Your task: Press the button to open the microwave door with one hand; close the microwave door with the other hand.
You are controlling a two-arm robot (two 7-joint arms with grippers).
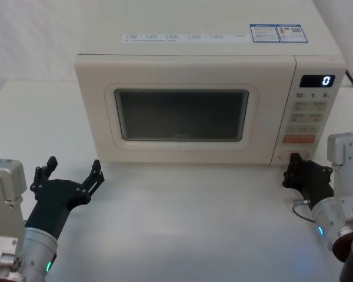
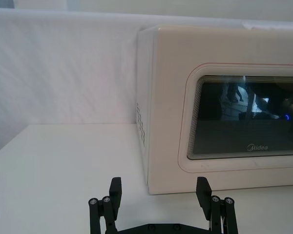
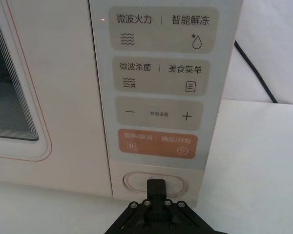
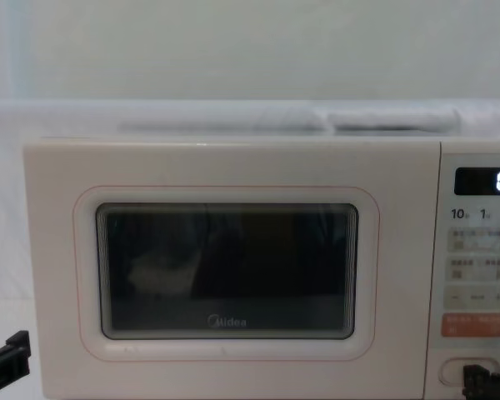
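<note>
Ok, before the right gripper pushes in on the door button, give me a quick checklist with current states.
1. Right gripper lined up on the button: ok, its tip sits at the pill-shaped key, below the orange keys.
2. Right gripper fingers shut for a single pressing tip: ok.
3. Microwave door closed flush: ok, no gap seen in head or chest view.
4. Left gripper out of the door's swing: cannot tell; it waits open above the table in front of the microwave's left corner.
5. Display reads 0, oven idle: ok.
</note>
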